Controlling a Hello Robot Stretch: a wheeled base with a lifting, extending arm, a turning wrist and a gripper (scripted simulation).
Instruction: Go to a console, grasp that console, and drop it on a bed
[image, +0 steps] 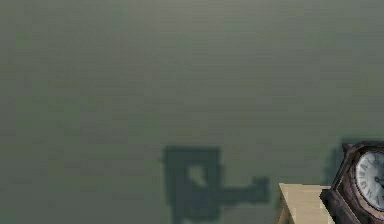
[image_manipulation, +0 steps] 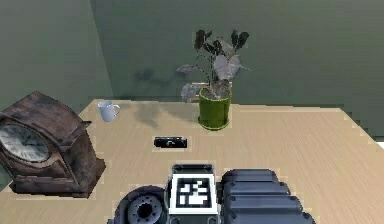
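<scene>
Little hems in the grab. The small dark slab that we take for the console (image_manipulation: 172, 143) lies flat on the desk (image_manipulation: 320, 150), farther out than the claw (image_manipulation: 143, 210), between a white mug (image_manipulation: 108, 112) and a potted plant (image_manipulation: 215, 100). We cannot tell whether the claw holds anything: its dark body sits at the arm side view's bottom edge, left of a white marker square (image_manipulation: 193, 192), and we cannot make out its far end.

We judge the console itself the chief worry: low and thin, it may let the claw skate over it or shove it along the smooth top instead of lifting it. A reach carried too far could nudge the plant, whose tall leafy stems look easy to topple. A dark wooden clock (image_manipulation: 45, 145) stands near the claw on the arm side view's left, and a careless turn might clip it. A weak hold would also risk a drop on the way to a bed.

The desk is pale wood, plain and level, set against grey-green walls (image_manipulation: 300, 50) that meet in a corner behind the mug. In the forward view we face one wall (image: 150, 80), with the desk's corner (image: 303, 205) and the clock (image: 365, 180) at the lower right.
</scene>
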